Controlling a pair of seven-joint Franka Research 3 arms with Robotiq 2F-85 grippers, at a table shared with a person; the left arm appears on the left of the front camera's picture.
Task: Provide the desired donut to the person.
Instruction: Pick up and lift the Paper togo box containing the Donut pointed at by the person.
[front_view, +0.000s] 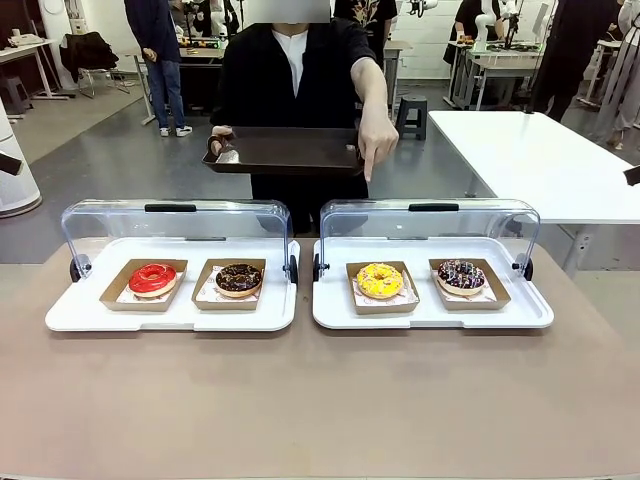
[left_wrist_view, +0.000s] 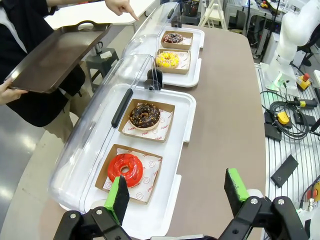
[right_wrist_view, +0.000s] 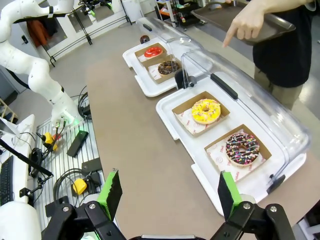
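Note:
The person (front_view: 295, 70) stands at the far side holding a dark brown serving tray (front_view: 285, 150) in one hand. Their other hand (front_view: 377, 135) points a finger down, roughly in line with the yellow donut (front_view: 380, 280) (right_wrist_view: 206, 110). Beside it lies a chocolate donut with coloured sprinkles (front_view: 461, 276) (right_wrist_view: 242, 148). A red donut (front_view: 152, 279) (left_wrist_view: 125, 169) and a chocolate donut (front_view: 239, 279) (left_wrist_view: 144, 115) sit on the left display tray. My left gripper (left_wrist_view: 177, 192) hangs open above the table near the red donut. My right gripper (right_wrist_view: 169, 192) is open, holding nothing.
Each donut rests in a brown paper box on a white display tray (front_view: 170, 315) (front_view: 430, 318). Both clear lids (front_view: 175, 225) (front_view: 430, 222) are swung up at the far side. Bare brown table (front_view: 320, 400) lies in front of the trays. The other arm's base (right_wrist_view: 40, 75) stands farther off.

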